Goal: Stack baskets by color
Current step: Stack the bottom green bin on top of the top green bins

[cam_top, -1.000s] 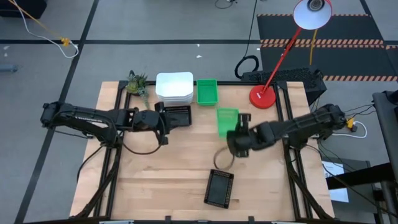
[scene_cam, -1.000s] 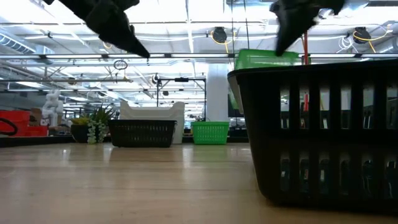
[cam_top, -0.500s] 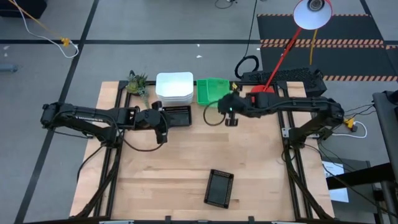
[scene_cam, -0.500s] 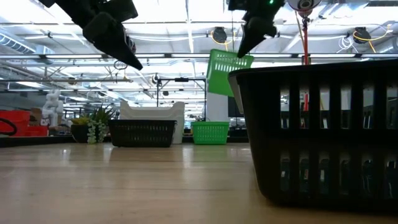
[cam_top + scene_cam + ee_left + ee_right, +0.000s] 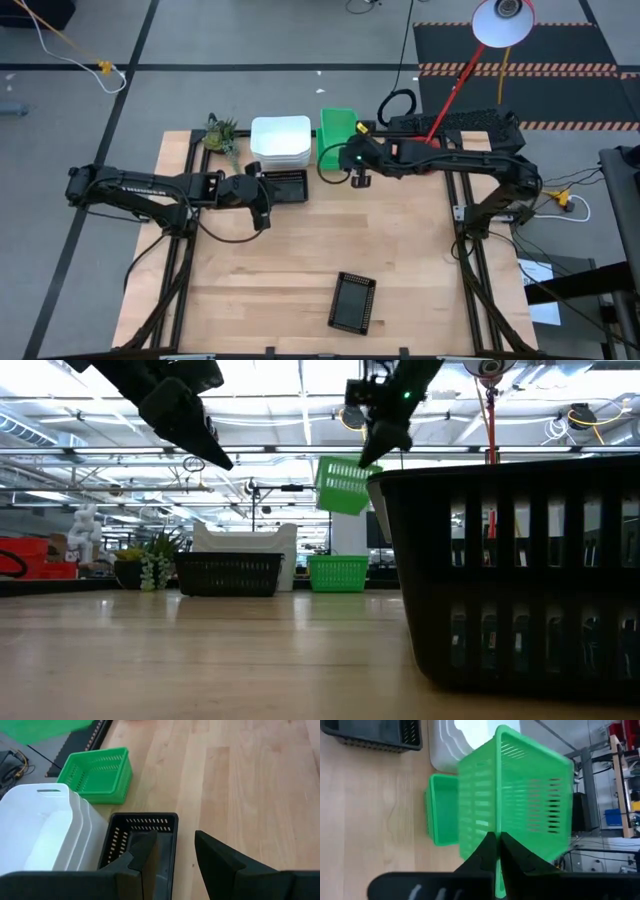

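High view showed the right tool [image 5: 352,160] pinching the slatted rim of a green mesh basket [image 5: 336,124], held aloft over another green basket [image 5: 100,775] at twelve o'clock on the wooden tabletop [image 5: 300,270]. Left tool [image 5: 262,200], fingers parted, hovered beside a black mesh basket [image 5: 288,186].

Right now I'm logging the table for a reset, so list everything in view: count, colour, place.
White baskets: stack, white, far side.
Green baskets: two, green; one on the table beside the white stack, one held in the air above it.
Black baskets: one beside the left arm, one alone at the near edge.
Plant sprig: one, green, far-left corner.
Lamp: one, red, far right.
Left tool: open, over the black basket.
Right tool: shut on the raised green basket.
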`<action>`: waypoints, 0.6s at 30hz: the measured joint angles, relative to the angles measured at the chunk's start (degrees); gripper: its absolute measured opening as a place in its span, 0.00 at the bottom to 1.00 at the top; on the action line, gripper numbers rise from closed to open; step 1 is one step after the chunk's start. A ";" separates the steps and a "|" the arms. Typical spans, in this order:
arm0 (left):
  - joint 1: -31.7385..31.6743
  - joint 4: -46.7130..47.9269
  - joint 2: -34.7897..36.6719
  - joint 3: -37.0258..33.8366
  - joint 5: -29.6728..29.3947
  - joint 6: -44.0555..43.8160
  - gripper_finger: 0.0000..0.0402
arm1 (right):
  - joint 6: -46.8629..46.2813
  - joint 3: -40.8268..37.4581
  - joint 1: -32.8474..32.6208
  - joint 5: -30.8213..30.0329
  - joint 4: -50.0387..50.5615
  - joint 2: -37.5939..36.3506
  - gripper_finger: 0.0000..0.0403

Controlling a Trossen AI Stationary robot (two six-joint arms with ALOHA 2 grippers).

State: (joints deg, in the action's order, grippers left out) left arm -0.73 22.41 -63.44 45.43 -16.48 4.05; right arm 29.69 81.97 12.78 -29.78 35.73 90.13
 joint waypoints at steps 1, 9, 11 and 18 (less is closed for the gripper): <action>0.00 0.00 0.00 0.00 0.01 -0.01 0.33 | 0.15 -0.02 0.20 0.02 0.07 0.60 0.00; 0.00 0.41 0.00 0.00 0.01 -0.09 0.33 | 1.88 -0.06 1.65 1.82 -3.36 6.72 0.00; 0.00 0.42 0.00 0.00 0.01 -0.11 0.33 | 2.26 -0.09 1.97 3.26 -4.42 8.27 0.00; 0.00 0.50 0.00 0.00 0.03 -0.20 0.33 | 2.52 -0.09 2.75 4.60 -5.90 11.97 0.00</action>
State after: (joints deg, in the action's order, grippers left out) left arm -0.73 22.92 -63.44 45.43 -16.45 3.86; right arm 32.21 81.89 15.53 -25.18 29.84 102.09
